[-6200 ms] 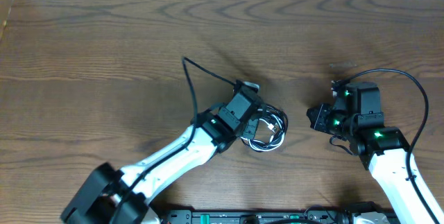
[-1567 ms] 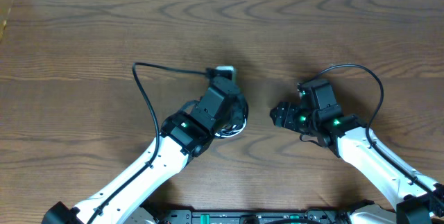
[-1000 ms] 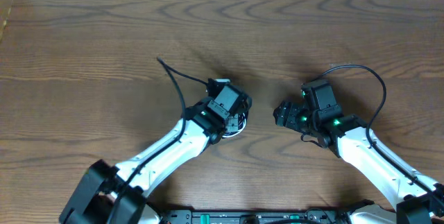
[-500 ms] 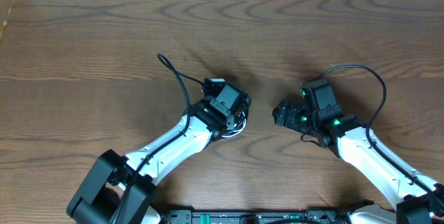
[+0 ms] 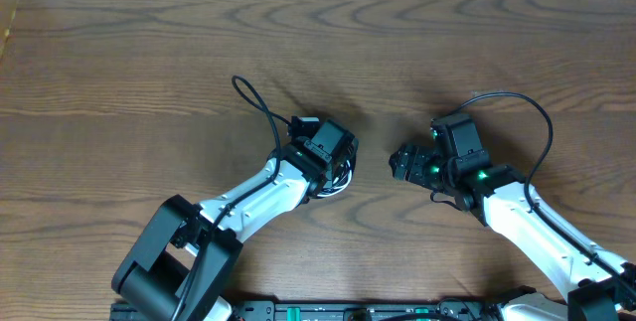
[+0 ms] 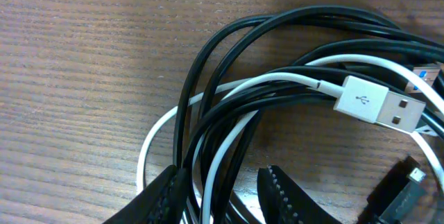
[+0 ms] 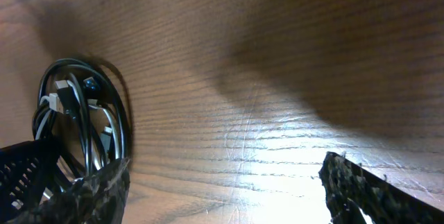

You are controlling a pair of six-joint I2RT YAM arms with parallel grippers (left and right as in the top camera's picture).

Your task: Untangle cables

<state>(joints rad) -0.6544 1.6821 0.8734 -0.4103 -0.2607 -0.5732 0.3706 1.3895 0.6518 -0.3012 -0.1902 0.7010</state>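
The cables point(image 5: 341, 182) lie in one tangled bundle of black and white cords at the table's middle. In the left wrist view the loops point(image 6: 229, 78) cross over each other, and a white USB plug point(image 6: 378, 102) lies on top at the right. My left gripper point(image 5: 336, 162) sits over the bundle, its jaws point(image 6: 222, 186) part open around several black and white strands. My right gripper point(image 5: 396, 164) hovers a little to the right of the bundle and stands open, with only bare wood between its fingers point(image 7: 222, 196). Its view shows the cables point(image 7: 83, 113) at the far left.
Thick black arm wires arch over the table behind the left gripper point(image 5: 253, 102) and above the right arm point(image 5: 527, 112). A pale box corner point(image 5: 6, 13) shows at the far left edge. An equipment rack point(image 5: 348, 311) runs along the front edge.
Since the earliest frame the left gripper has dragged the bundle to the left. Over the last second it stays put while its arm swings. The right jaws have spread much wider.
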